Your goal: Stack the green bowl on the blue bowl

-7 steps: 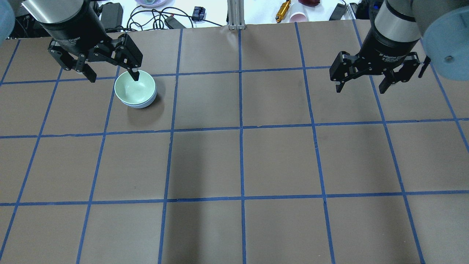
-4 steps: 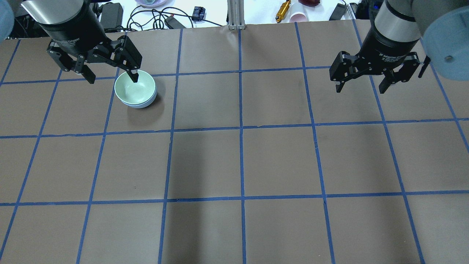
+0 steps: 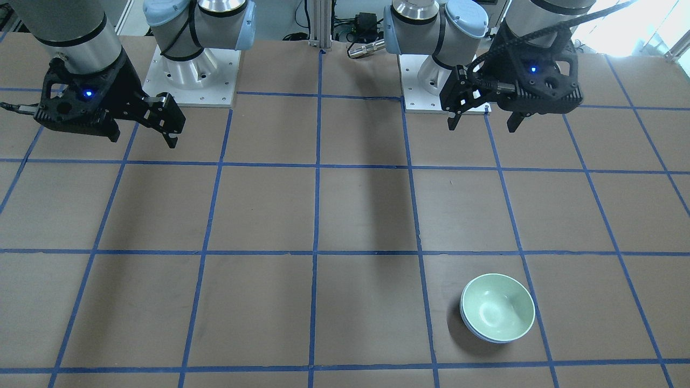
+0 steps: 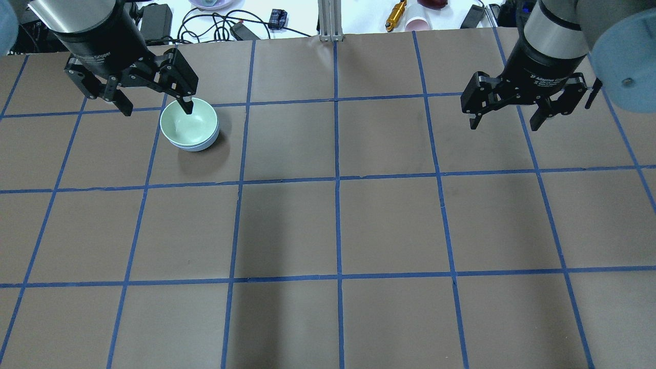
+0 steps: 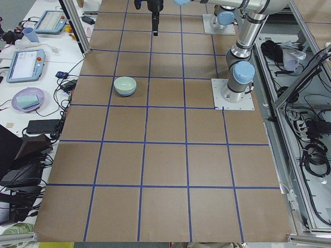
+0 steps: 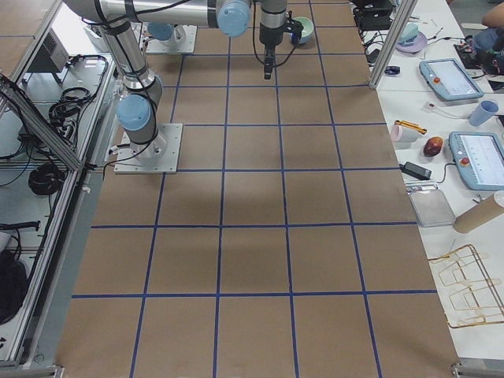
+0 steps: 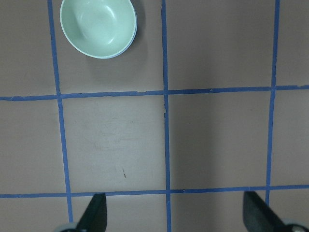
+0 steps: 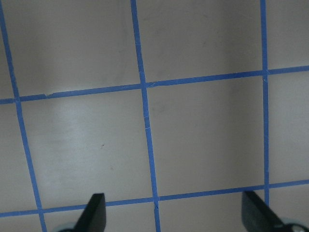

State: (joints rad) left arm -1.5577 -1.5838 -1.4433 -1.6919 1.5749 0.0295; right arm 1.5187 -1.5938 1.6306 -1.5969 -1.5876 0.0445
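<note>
- Over the last 1 second the left gripper [image 4: 157,107] has hardly moved in the overhead view. Its jaws are spread wide and hold nothing.
- The green bowl [image 4: 188,123] has not shifted in that time and sits nested inside the blue bowl [image 4: 206,145]. Only a thin crescent of the blue one shows beneath it, at about 5 o'clock.
- The front-facing view shows the left gripper well apart from the stack, back near its base, so I judge the stacking done and the arm holding still.
- The right gripper [image 4: 505,123] has not moved. Its jaws are spread too and empty, over bare table [image 4: 338,230].
- The stack lies toward 10 o'clock from the table's middle in the overhead view.
- The green bowl stands upright, mouth facing straight up. Being round, it has no long axis to speak of.
</note>
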